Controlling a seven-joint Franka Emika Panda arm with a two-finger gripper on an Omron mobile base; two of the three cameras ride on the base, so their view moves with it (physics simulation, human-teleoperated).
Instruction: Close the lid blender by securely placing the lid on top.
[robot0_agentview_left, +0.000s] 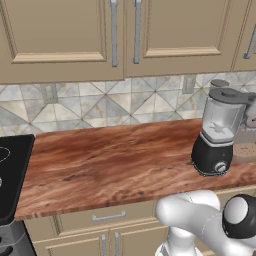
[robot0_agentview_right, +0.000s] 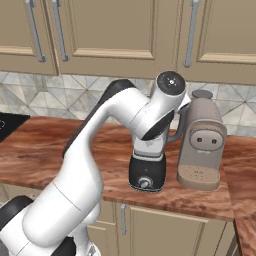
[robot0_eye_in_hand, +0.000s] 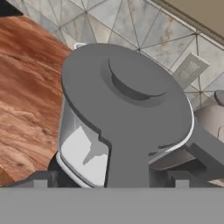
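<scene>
Hand view looks down from close above the lid (robot0_eye_in_hand: 131, 105), and the finger tips are not clear enough at the bottom edge to tell whether they are apart or together. The lid sits flat on top of the blender (robot0_eye_in_hand: 83, 148), its raised knob in the centre and its tab toward the camera. In the left base view the blender (robot0_agentview_left: 216, 135) stands on the wooden counter (robot0_agentview_left: 110, 160), lid (robot0_agentview_left: 226, 94) on, just beside the coffee machine (robot0_agentview_right: 202, 142).
</scene>
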